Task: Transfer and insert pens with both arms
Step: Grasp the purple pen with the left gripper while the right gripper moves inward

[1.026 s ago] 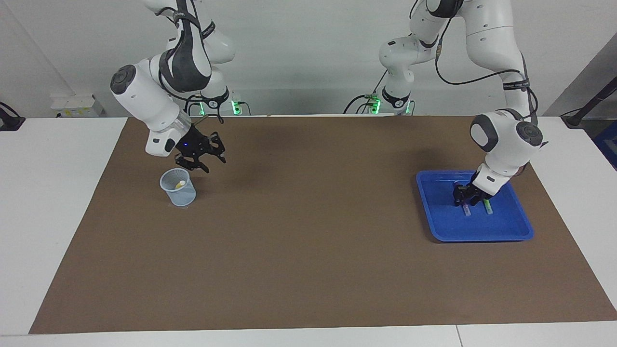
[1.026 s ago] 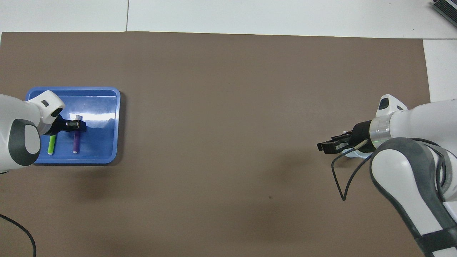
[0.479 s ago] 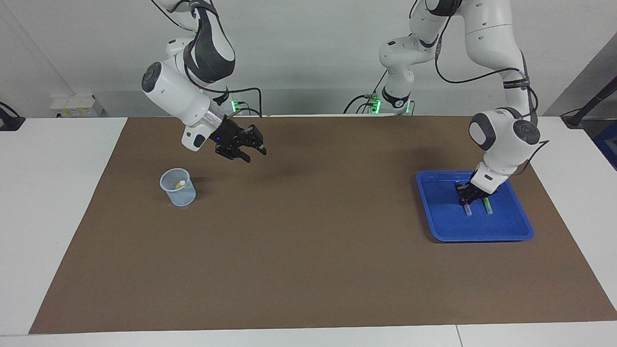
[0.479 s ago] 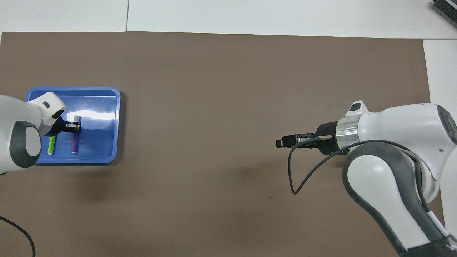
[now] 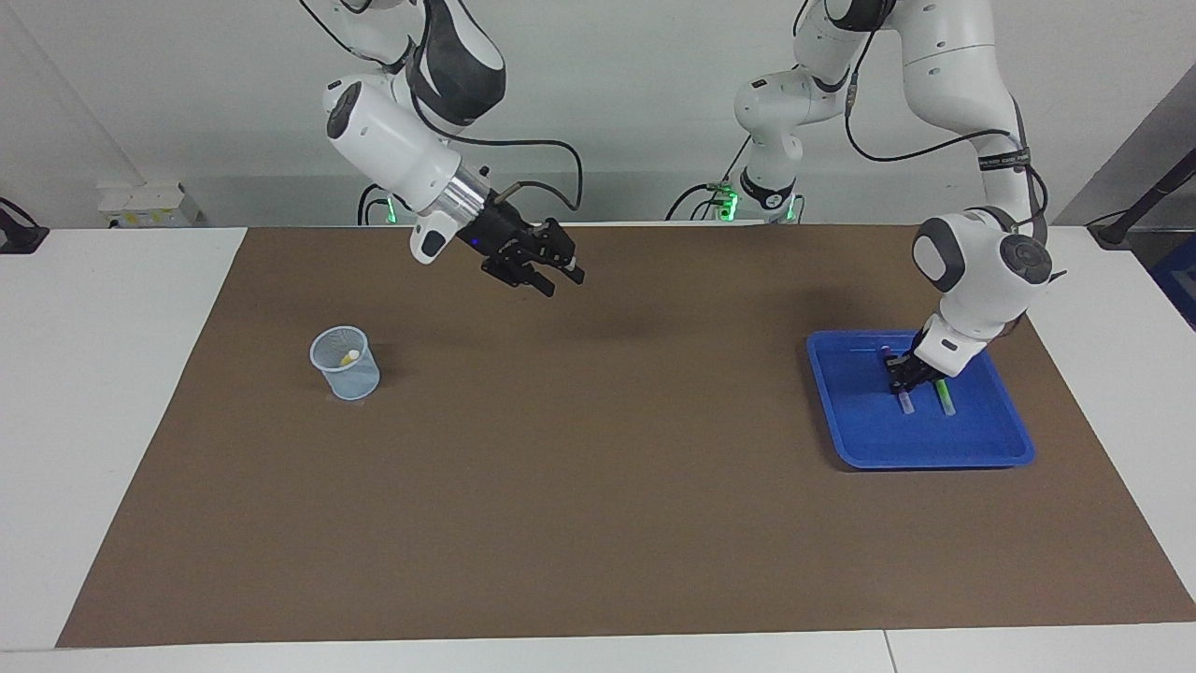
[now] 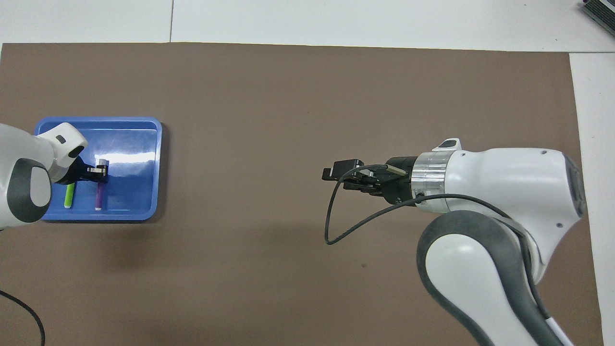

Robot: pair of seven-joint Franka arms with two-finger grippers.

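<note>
1. Left gripper [image 5: 904, 376]: down inside the blue tray [image 5: 981, 451], fingers pinched around the purple pen [image 6: 100, 194] near its pale end. The pen lies flat on the tray floor; no lift is visible. Gripping at 1 end would leave the rest of the barrel free for a handover.
2. Green pen [image 6: 69, 195]: lies flat in the same tray, just beside the purple pen and parallel to it, untouched.
3. Yellow pen [image 5: 348, 357]: stands tilted inside the pale mesh cup [image 5: 346, 365] at the right arm's end of the brown mat [image 5: 579, 486]. By the layout, 1 of 3 pens is inserted.
4. Right gripper [image 5: 551, 270]: in the air over the bare mat, between the cup and the tray, angled toward the tray and holding nothing. Its fingers are spread, not pressed together. Judged purpose: to wait mid-table to receive the next pen.
5. Probable next step: raise the purple pen clear of the tray rim and carry it toward the right gripper.
</note>
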